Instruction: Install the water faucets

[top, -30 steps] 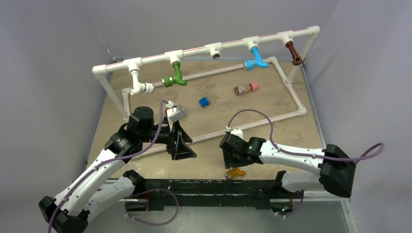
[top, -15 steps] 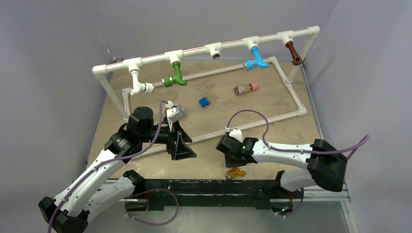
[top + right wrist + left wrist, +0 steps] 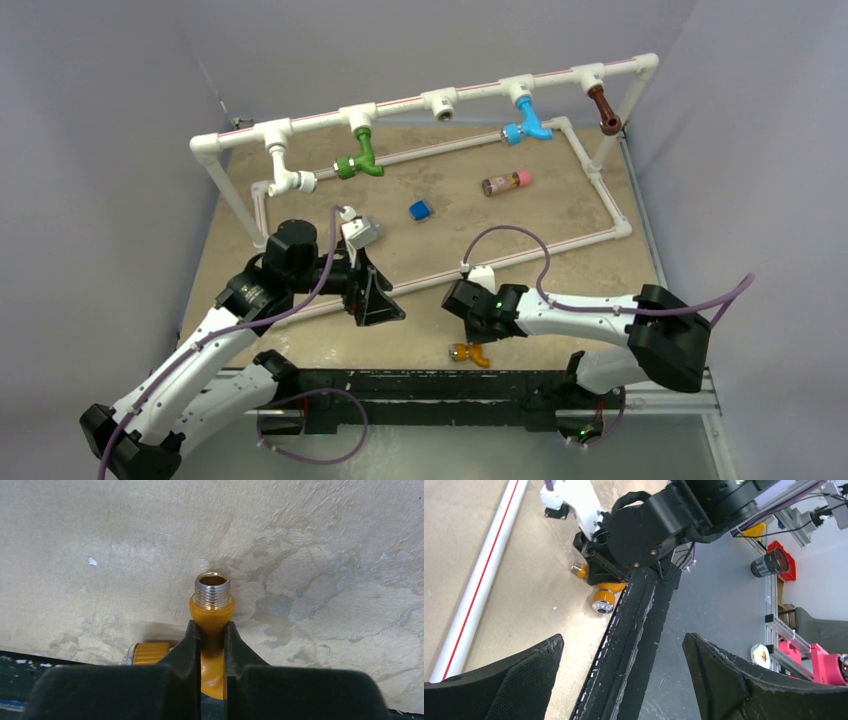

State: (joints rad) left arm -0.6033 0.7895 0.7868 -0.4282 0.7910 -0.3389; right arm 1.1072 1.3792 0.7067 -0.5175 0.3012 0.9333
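1. I judge the step in hand to be the pick-up of the small curved orange plastic faucet [image 3: 212, 611]. It is at the near edge of the beige stone-look counter [image 3: 560, 200], and I cannot tell if it is lifted.
2. The right fingers [image 3: 192, 642] are clenched on its orange neck, just below the metal thread.
3. The left fingers [image 3: 524, 675] are released and hold nothing.
4. The green faucet [image 3: 358, 160], the blue faucet [image 3: 527, 122] and the brown faucet [image 3: 604, 108] hang on the white pipe frame [image 3: 300, 125]. Between green and blue, one white tee [image 3: 441, 103] shows an open socket.
5. The next move, I think, calls for lifting the faucet, carrying it to this tee and lining up the thread with the socket.
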